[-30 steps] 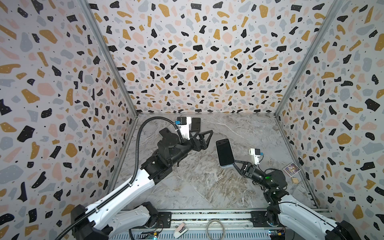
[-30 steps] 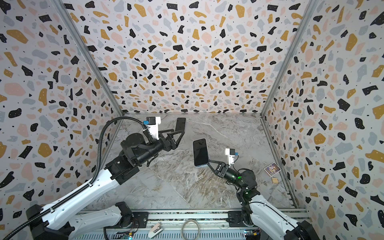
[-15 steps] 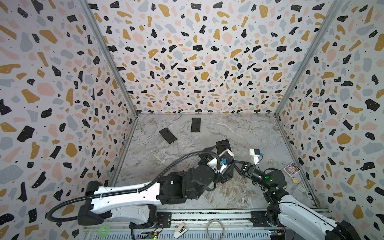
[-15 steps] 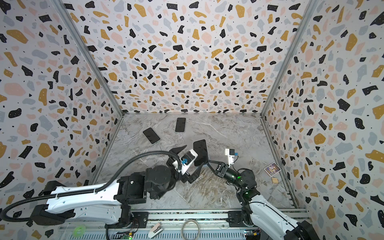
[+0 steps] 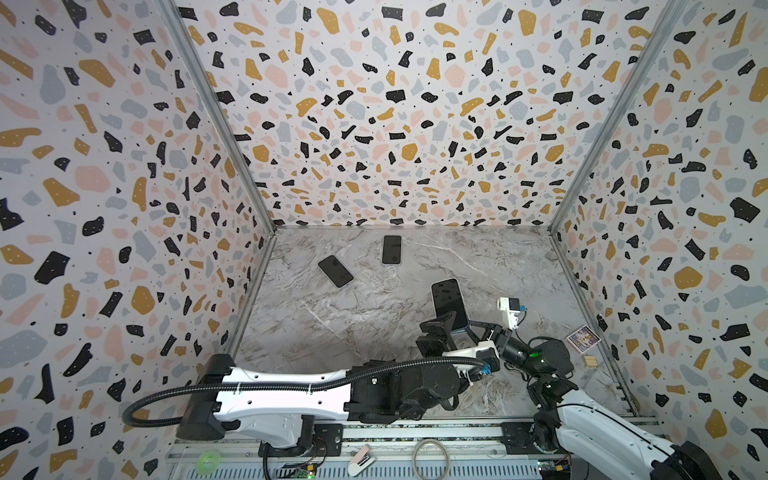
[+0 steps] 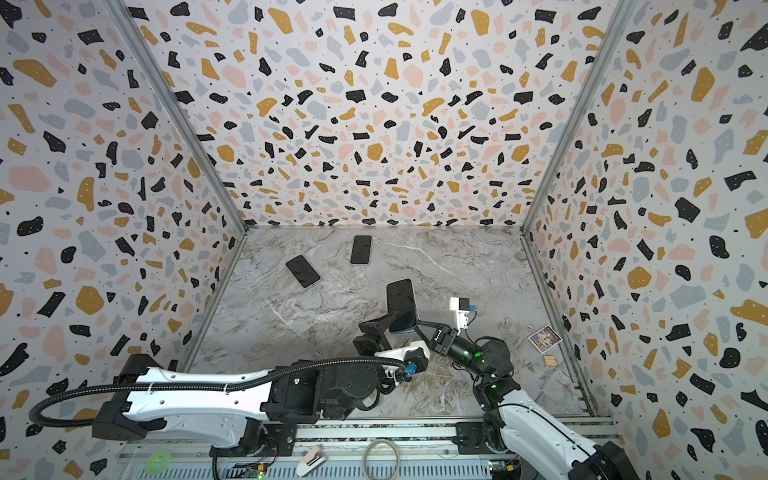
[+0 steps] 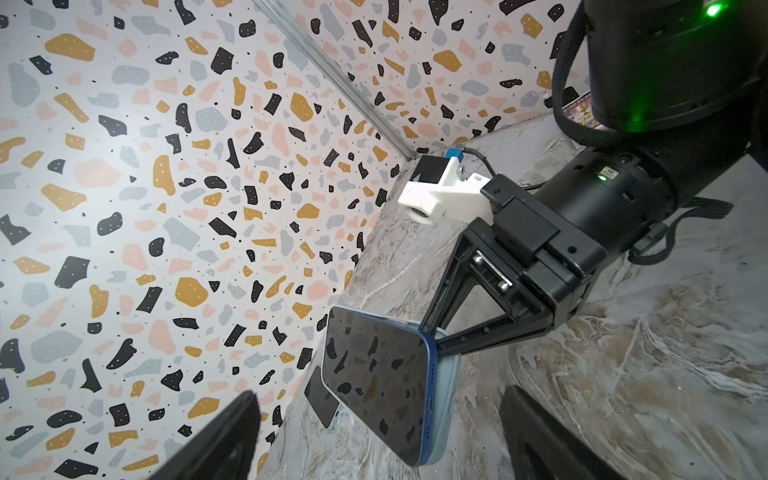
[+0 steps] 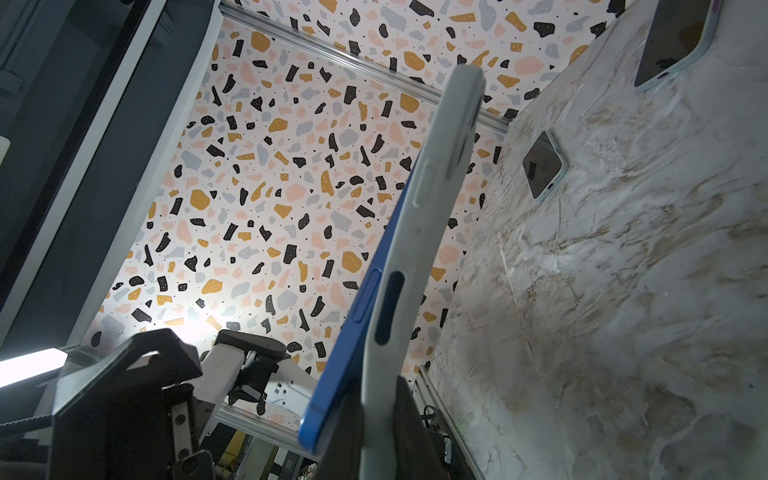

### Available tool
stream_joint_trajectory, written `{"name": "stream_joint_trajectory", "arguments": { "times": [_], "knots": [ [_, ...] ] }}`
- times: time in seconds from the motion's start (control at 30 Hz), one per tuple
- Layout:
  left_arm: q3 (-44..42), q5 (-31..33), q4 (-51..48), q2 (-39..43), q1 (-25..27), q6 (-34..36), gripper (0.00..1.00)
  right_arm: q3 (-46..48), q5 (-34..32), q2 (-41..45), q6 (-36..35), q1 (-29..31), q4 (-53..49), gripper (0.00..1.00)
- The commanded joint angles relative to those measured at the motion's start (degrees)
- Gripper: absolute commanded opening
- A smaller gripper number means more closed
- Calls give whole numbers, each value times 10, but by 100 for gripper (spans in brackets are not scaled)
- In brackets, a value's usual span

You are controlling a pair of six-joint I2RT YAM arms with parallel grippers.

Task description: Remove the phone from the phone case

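The glossy blue phone (image 5: 449, 305), partly peeled from its matte, pale phone case (image 8: 419, 266), stood raised above the veined marble table (image 5: 340, 316), the case pinched in the right gripper (image 5: 468, 329), while the left gripper (image 5: 437, 331), jaws spread, had swung over from the back to just beside it.

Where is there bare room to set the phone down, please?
Bare: back right of the table, between the far phone and the right wall; and its left middle, between the slanted phone and the left arm. Crowded: the front, where the right arm meets it at the held phone.
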State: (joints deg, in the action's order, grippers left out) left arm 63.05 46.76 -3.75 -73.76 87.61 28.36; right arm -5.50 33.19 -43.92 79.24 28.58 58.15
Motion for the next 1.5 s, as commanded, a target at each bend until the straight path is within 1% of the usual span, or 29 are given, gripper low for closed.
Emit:
{"name": "stream_joint_trajectory", "arguments": {
  "times": [0.0,0.2,0.43,0.63,1.13,1.47],
  "knots": [
    [7,2,32,1,3,19,92,-10,-1,17,-6,2,38,0],
    [11,1,23,-16,-6,17,92,-11,-1,19,-5,2,37,0],
    [11,2,30,-28,-32,14,90,-9,-1,22,-6,3,33,0],
    [10,-11,28,-37,-51,14,89,-11,-1,19,-9,3,33,0],
    [8,-25,27,-48,-67,13,87,-12,-1,15,-8,3,38,0],
    [11,-14,37,-64,-81,25,84,-13,2,16,-8,3,39,0]
  ]
}}
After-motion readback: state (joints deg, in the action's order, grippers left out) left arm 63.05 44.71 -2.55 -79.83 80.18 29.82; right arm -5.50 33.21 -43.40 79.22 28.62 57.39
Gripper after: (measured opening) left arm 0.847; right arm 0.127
